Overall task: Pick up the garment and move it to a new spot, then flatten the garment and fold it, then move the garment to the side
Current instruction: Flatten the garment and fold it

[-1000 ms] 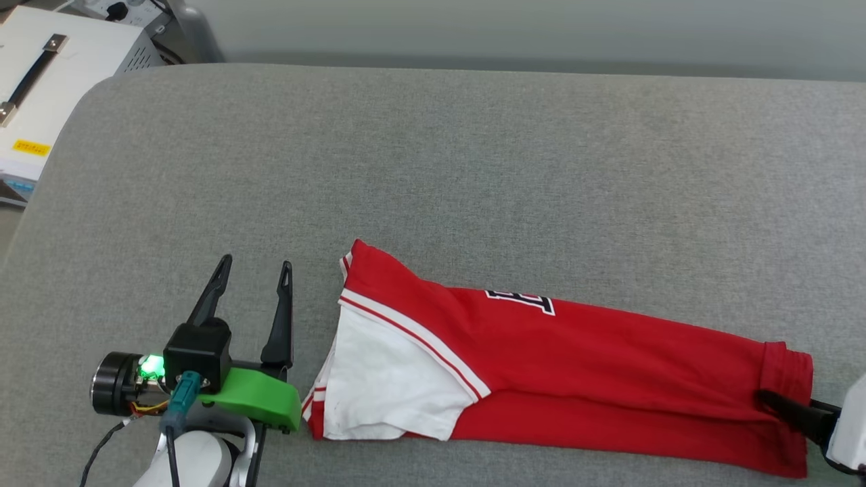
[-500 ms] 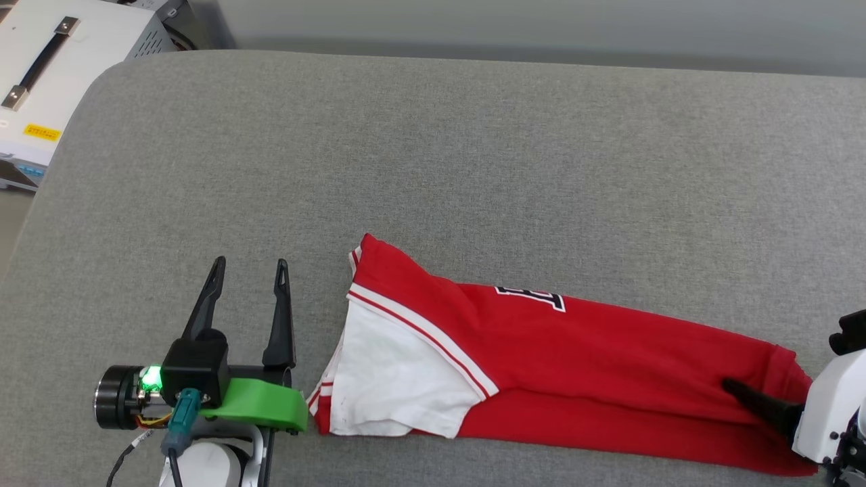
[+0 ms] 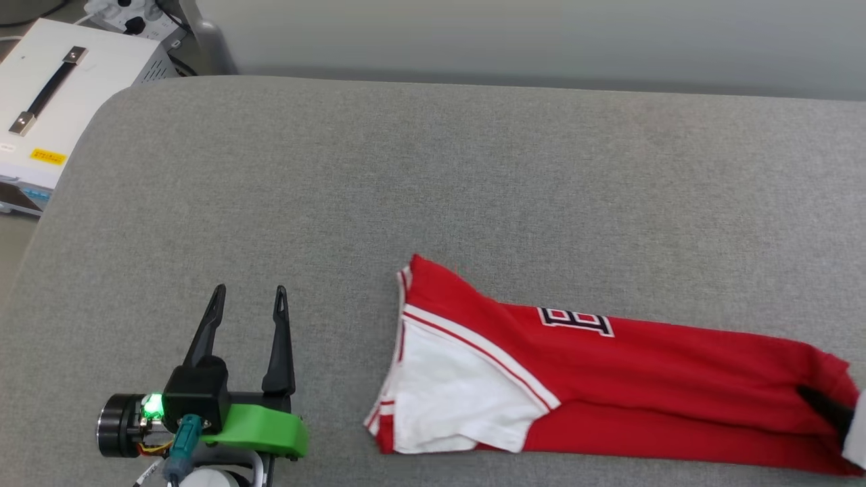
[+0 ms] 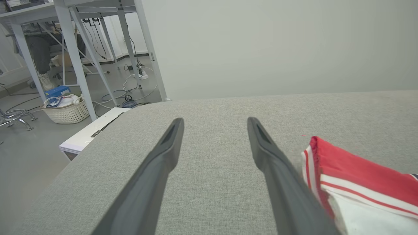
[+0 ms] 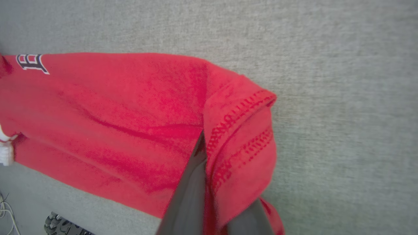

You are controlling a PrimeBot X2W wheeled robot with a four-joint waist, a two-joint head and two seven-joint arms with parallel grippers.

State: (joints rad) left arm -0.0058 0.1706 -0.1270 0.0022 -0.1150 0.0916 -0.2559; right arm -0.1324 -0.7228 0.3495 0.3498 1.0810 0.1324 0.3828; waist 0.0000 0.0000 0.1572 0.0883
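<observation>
Red jersey cloth is now pinched at its hem [image 5: 241, 130] by the right gripper [image 3: 815, 400], whose dark fingers stood apart around that end a second ago and have since clenched on it; the right wrist view shows the stitched edge bunched over one finger. The garment [image 3: 609, 379] lies as a long narrow strip along the near edge of the grey padded surface [image 3: 433, 169], collar and white sleeve [image 3: 453, 392] pointing left, hem end at the far right. The gap between the sleeve and the left gripper [image 3: 250, 289] has widened, though the head camera has also shifted, so how far the cloth itself slid right is unclear. The left gripper hovers open above the padding, well left of the cloth and touching nothing. With one end secured, the shirt looks ready to be lifted or dragged toward a new spot.
</observation>
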